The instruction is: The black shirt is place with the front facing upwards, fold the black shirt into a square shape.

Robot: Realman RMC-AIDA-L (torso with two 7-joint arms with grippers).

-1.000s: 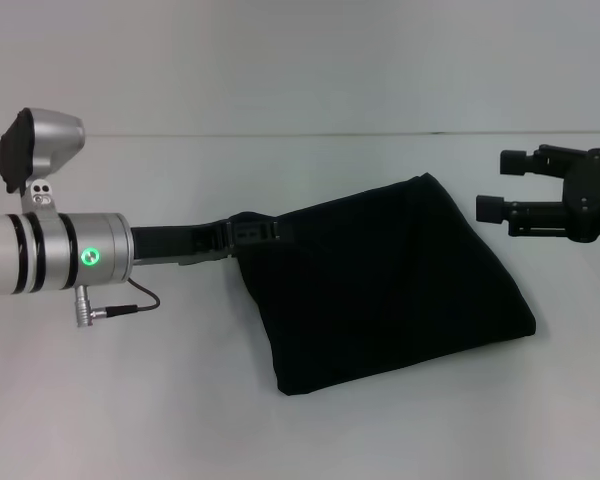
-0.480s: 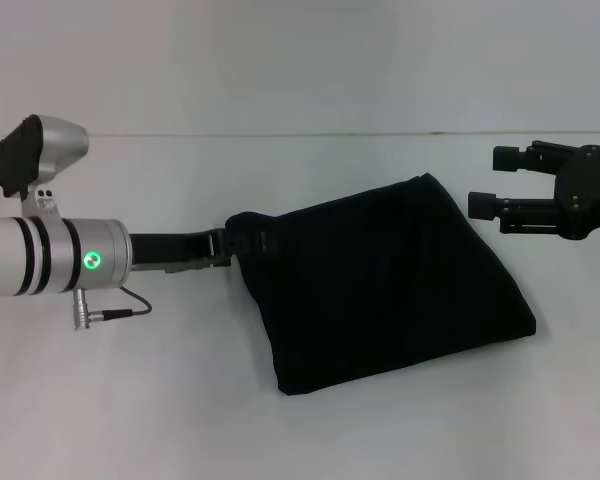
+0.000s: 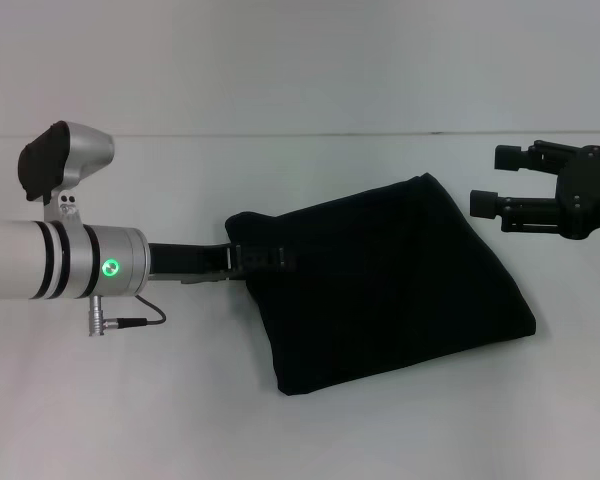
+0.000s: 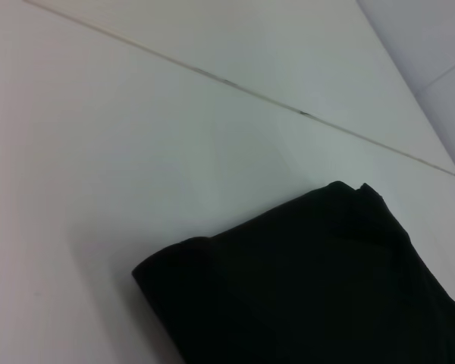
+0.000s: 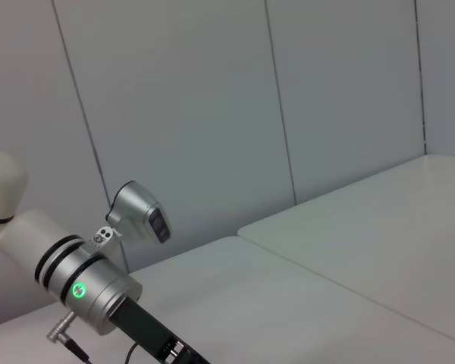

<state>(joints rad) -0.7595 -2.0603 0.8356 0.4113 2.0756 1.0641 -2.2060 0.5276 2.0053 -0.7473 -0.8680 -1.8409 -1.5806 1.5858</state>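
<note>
The black shirt [image 3: 390, 290] lies folded into a rough four-sided bundle on the white table [image 3: 130, 420], with no lettering showing. My left gripper [image 3: 275, 258] reaches in low from the left and rests at the bundle's left edge, black against black fabric. In the left wrist view a folded corner of the shirt [image 4: 303, 288] fills the lower part. My right gripper [image 3: 492, 180] hovers off the shirt's far right corner, open, with nothing between its two pads.
The table's back edge meets another white tabletop at a seam. Bare tabletop surrounds the shirt on all sides. The right wrist view shows my left arm [image 5: 91, 292] before grey wall panels.
My left arm has shifted to the right and slightly nearer, bringing its gripper further over the shirt's left edge. The right gripper edged left a little, then held still. The shirt keeps its shape.
</note>
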